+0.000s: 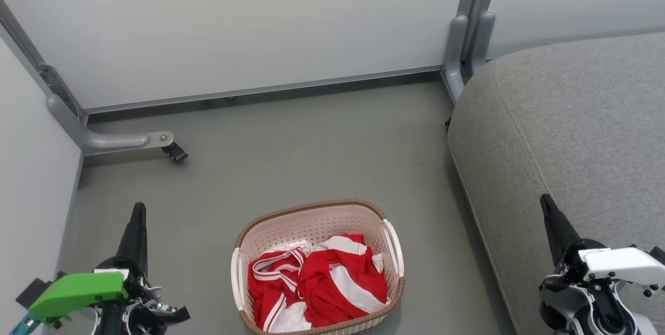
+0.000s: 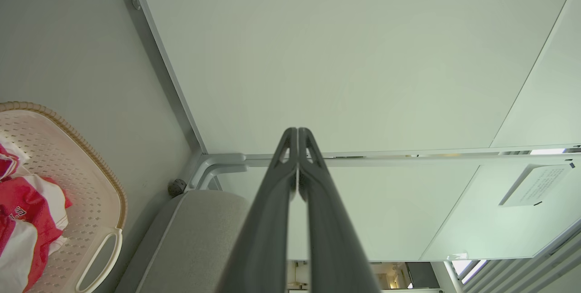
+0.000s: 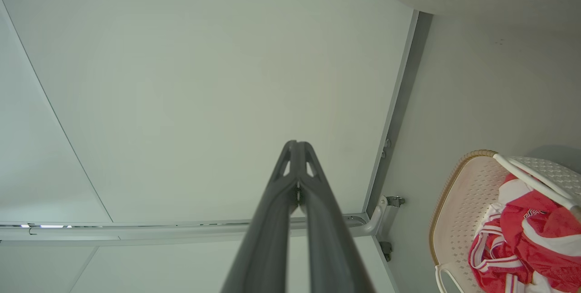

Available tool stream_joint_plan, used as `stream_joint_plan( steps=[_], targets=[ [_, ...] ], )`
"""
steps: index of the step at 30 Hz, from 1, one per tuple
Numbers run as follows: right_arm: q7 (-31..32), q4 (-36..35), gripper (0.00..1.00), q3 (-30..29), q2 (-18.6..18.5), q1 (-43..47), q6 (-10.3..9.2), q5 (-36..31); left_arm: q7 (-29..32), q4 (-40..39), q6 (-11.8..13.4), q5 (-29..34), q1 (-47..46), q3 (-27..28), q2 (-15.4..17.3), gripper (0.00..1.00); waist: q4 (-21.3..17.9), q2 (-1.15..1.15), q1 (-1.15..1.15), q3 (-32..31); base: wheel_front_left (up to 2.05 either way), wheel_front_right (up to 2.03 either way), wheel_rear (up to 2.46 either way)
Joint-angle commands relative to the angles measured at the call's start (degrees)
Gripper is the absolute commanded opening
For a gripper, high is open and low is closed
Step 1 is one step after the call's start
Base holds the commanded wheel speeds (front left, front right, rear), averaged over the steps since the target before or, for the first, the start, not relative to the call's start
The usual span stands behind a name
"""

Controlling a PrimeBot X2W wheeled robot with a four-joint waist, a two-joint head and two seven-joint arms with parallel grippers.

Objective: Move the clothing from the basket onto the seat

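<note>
Clothing (image 1: 317, 285), two red garments with white trim crumpled together, lies inside the basket (image 1: 311, 205), heaped toward its near end with some of the perforated cream floor bare at the far end. The basket stands on the grey floor (image 1: 291, 137) between the two grippers, to the right of the left gripper (image 1: 138, 209) and to the left of the right gripper (image 1: 545, 201). Its brown far rim is about level with their fingertips and the rest sits back alongside the wrists. The left gripper is closed on nothing: in its wrist view the two dark fingers (image 2: 268, 229) press together along their length and meet at the tips. The right gripper is likewise closed and empty, its fingers (image 3: 272, 234) touching at the tips. Both point forward, clear of the basket and the cloth. The seat (image 1: 582, 106), a large grey upholstered cushion with a rounded edge and a stitched seam, lies under and beyond the right gripper, which is seen against its sloping side, and it runs on ahead and to that gripper's right. The basket stands apart from it across a strip of floor. Ahead of the left gripper and a little to its right, a grey metal foot (image 1: 109, 140) with a small dark caster rests on the floor. Further on, ahead of the right gripper and to its left, a grey post (image 1: 470, 39) stands at the seat's far corner. Pale partition panels (image 1: 234, 23) close the space beyond both sets of fingertips.
</note>
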Motion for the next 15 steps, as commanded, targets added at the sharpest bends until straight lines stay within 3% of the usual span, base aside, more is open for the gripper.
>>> stream_joint_plan(
  steps=[1, 12, 13, 14, 15],
  targets=[
    [0.0, 0.1, 1.0, 0.0, 0.0, 0.1, 0.0, 0.0, 0.0, 0.1, 0.0, 0.0, 0.1, 0.0, 0.0, 1.0, 0.0, 0.0, 0.0, 0.0, 0.0, 0.0, 0.0],
    [-2.4, 2.4, 1.0, 2.9, 0.5, 1.4, -0.01, -2.4, -2.4, 1.5, 0.0, 3.2, 2.0, -2.1, -0.4, 1.0, -0.1, 0.0, 0.0, 0.0, 0.0, 0.0, 0.0],
    [-3.0, 2.7, 1.0, 3.2, 0.5, 1.4, -0.01, -4.4, -3.0, 1.4, 0.0, 5.1, 2.1, -2.0, -0.4, 1.0, -0.1, 0.0, 0.0, -0.1, 0.0, 0.0, 0.0],
    [-4.8, 2.2, 1.0, 3.3, 0.4, 1.5, -0.01, -12.4, -4.8, 0.4, 0.1, 12.3, 2.5, -1.9, -0.3, 1.0, -0.2, 0.0, 0.0, -0.1, 0.0, 0.0, 0.0],
    [-4.8, 2.2, 1.0, 3.3, 0.4, 1.5, -0.01, -12.4, -4.8, 0.4, 0.1, 12.3, 2.5, -1.9, -0.3, 1.0, -0.2, 0.0, 0.0, -0.1, 0.0, 0.0, 0.0]
  ],
)
